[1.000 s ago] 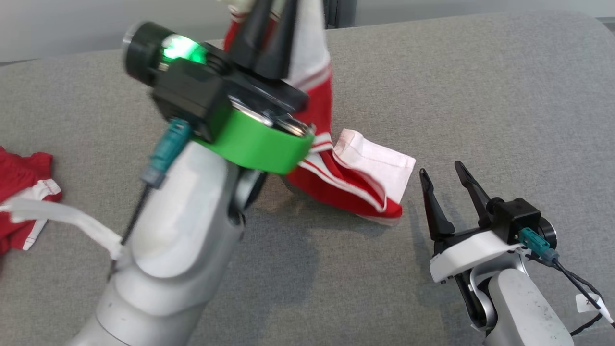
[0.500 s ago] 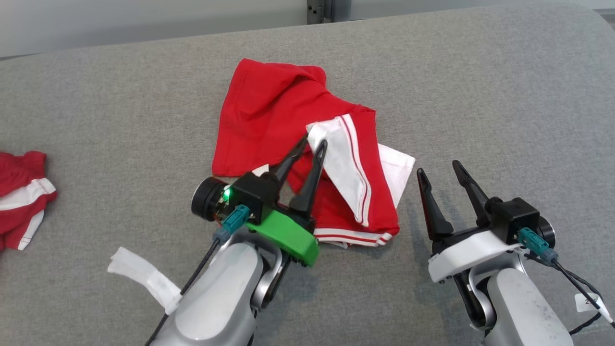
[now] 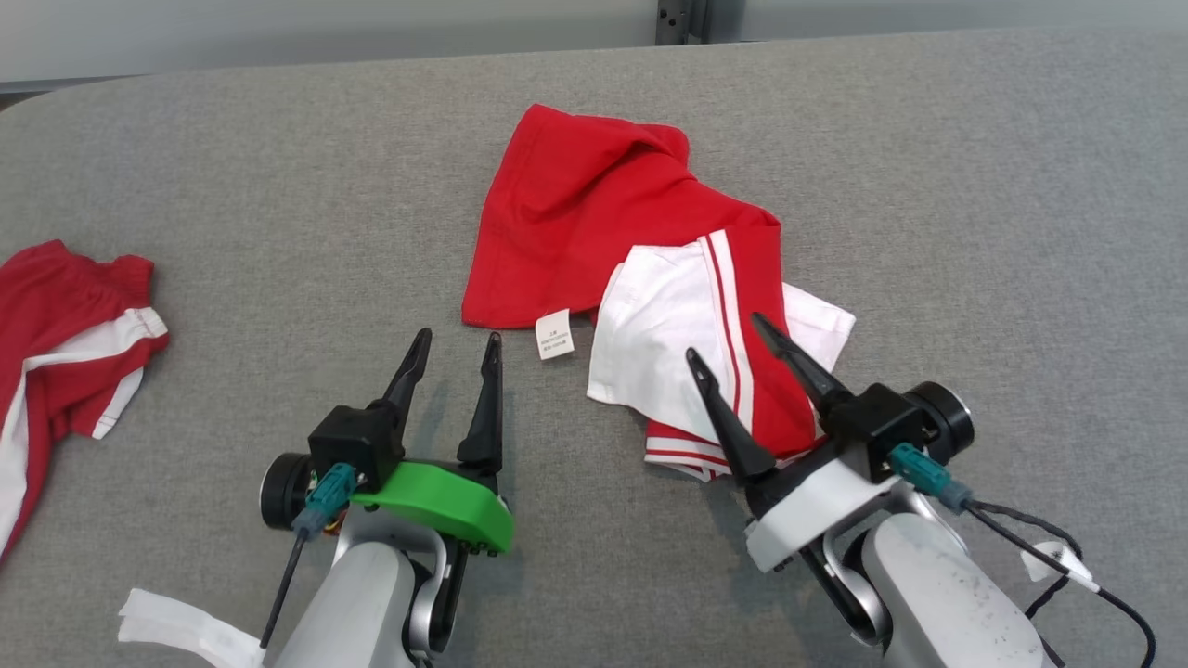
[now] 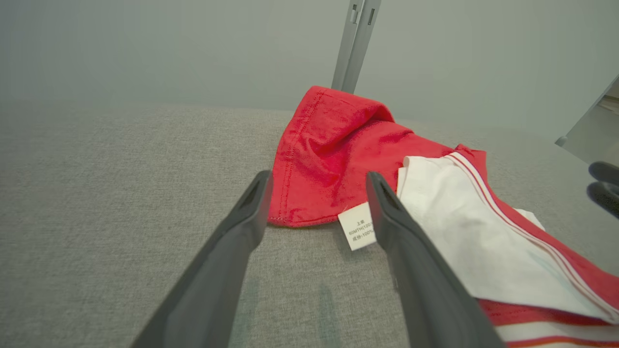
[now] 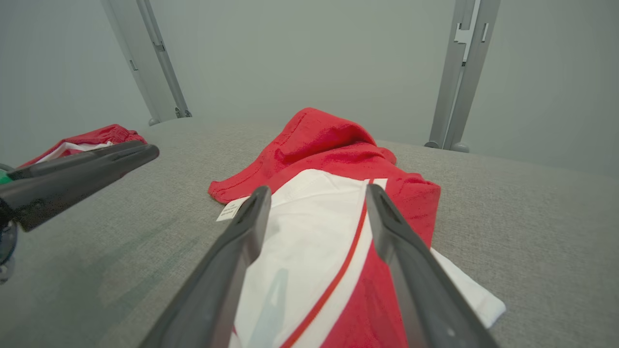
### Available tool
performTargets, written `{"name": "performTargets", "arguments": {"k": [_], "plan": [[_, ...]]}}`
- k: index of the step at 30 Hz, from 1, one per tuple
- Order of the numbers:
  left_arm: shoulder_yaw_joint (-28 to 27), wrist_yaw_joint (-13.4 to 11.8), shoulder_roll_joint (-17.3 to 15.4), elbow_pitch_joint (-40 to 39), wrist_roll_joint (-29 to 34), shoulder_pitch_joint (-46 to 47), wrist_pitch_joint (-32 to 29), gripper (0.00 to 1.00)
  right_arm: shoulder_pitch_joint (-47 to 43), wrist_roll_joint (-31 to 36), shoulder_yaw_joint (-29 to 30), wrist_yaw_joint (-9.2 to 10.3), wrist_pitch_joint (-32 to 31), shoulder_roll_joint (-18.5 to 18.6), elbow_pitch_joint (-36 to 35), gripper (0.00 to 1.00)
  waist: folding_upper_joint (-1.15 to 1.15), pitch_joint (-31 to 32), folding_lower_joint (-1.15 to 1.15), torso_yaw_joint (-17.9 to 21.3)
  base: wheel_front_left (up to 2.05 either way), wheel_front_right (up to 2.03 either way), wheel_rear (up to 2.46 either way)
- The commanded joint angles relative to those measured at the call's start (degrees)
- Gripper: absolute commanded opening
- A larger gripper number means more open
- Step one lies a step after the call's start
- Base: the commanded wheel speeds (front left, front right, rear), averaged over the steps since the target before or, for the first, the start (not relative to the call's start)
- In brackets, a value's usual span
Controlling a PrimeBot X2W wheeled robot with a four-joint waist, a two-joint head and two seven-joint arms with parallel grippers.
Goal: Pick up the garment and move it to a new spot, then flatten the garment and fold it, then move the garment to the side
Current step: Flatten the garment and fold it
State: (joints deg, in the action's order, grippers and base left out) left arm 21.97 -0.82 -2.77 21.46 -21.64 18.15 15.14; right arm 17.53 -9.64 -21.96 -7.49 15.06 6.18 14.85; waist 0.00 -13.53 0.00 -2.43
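Garment (image 3: 594,204) is lying on a grey fabric surface (image 3: 974,186), pale wall (image 3: 278,28) behind it. Left gripper (image 3: 458,334) and right gripper (image 3: 724,336) are hovering beside it, both spread wide.

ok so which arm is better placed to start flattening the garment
Probably the right. The right hand is open with its fingers over the garment, above its white panel. The left hand, also open, sits over the table, just short of the label.

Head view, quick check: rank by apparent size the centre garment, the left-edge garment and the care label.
1. centre garment
2. left-edge garment, partly cut off by the frame, so its full size is unsure
3. care label
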Motion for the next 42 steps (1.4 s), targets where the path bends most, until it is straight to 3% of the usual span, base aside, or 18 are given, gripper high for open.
{"name": "performTargets", "arguments": {"k": [1, 11, 22, 23, 24, 25, 32, 40, 41, 42], "plan": [[-0.83, -0.09, -0.20, 0.04, 0.19, -1.10, 0.01, 1.00, 1.07, 0.11, -1.74, -0.01, 0.18, 0.58, 0.56, 1.00, 0.00, -0.04, 0.00, -1.21, 0.00, 0.00, 0.00], [-2.34, -0.05, -0.21, 0.48, -0.86, -3.93, 0.01, 1.00, 2.37, 2.52, -7.09, -0.01, 0.18, 2.14, 9.91, 1.00, 0.00, 0.34, 0.00, -4.24, 0.00, 0.00, 0.00], [-3.70, -0.31, -0.21, 0.88, -1.03, -4.50, 0.01, 1.00, 1.02, 6.05, -7.44, -0.01, 0.17, 2.54, 17.75, 1.00, 0.00, 0.70, 0.00, -3.22, 0.00, 0.00, 0.00], [-3.73, -0.25, -0.21, 0.96, -1.05, -4.31, 0.01, 1.00, 1.28, 6.29, -6.47, 0.01, 0.08, 2.77, 18.76, 0.48, 0.00, 0.71, 0.00, -3.16, 0.00, 0.00, 0.00], [-3.79, -0.17, -0.21, 0.96, -1.25, -4.13, 0.01, 1.00, 1.59, 6.17, -5.34, 0.05, 0.03, 2.94, 19.43, 0.08, 0.00, 0.68, 0.00, -3.12, 0.00, 0.00, 0.00], [-4.00, -0.23, -0.22, 0.85, -1.49, -3.91, 0.01, 1.00, 2.02, 6.16, -4.06, 0.05, 0.03, 3.11, 19.85, 0.00, 0.00, 0.65, 0.00, -3.06, 0.00, 0.00, 0.00], [-4.44, 0.02, -0.21, 1.01, -1.13, -4.13, 0.01, 1.00, 4.15, 7.57, 3.60, 0.05, 0.10, 5.16, 16.42, 0.00, 0.00, 0.65, 0.00, -3.00, 0.00, 0.00, 0.00], [-4.25, 0.10, -0.21, 1.43, -1.22, -4.50, 0.01, 1.00, 6.51, 9.28, 7.02, 0.05, 0.11, 12.06, 12.15, 0.02, 0.00, 0.79, 0.00, -2.73, 0.00, 0.00, 0.00], [-4.24, 0.20, -0.22, 1.47, -1.23, -4.50, 0.01, 1.00, 6.52, 8.72, 6.71, 0.05, 0.11, 12.57, 11.88, 0.39, 0.00, 0.80, 0.00, -2.61, 0.00, 0.00, 0.00], [-4.24, 0.15, -0.21, 1.47, -1.21, -4.50, 0.01, 1.00, 6.41, 8.35, 6.76, 0.05, 0.11, 13.02, 11.75, 1.00, 0.00, 0.80, 0.00, -2.49, 0.00, 0.00, 0.00]]}}
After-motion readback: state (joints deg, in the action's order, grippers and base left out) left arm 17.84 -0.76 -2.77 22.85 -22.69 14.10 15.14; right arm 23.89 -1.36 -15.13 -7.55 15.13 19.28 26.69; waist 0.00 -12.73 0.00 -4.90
